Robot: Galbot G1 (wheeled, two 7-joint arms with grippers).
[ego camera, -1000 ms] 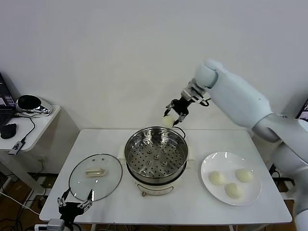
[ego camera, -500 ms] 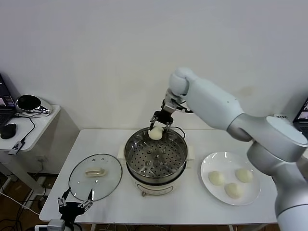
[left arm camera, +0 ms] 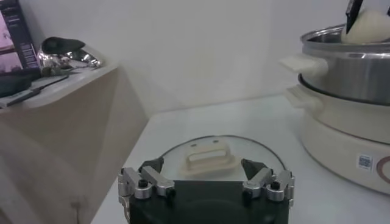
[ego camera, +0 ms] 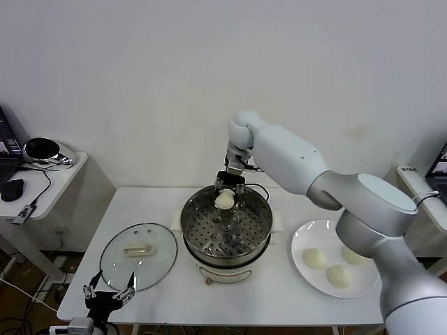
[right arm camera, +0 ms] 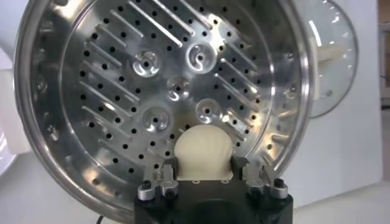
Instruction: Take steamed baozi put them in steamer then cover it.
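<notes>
Your right gripper (ego camera: 225,190) sits at the centre of the head frame, over the far rim of the steamer (ego camera: 193,237), with its fingers closed on one baozi (ego camera: 224,201). In the right wrist view that bun (right arm camera: 203,152) is clamped between the two fingers above the perforated tray (right arm camera: 164,85), whose holes and raised bosses are all uncovered; it is not yet resting on the metal. The steamer stands on its white base in the middle of the table (ego camera: 307,293).

At the lower right of the head frame, the white plate (ego camera: 305,237) carries the other three buns (ego camera: 315,259), grouped close together but apart from each other.

At the lower left, the cover (ego camera: 139,255) lies flat on the table beside the steamer, handle up. Your left gripper (ego camera: 110,294) hangs at the bottom left edge, just in front of the cover, its jaws spread wide and holding nothing; the left wrist view shows the lid's handle (left arm camera: 209,158) between its fingertips, beyond them.
</notes>
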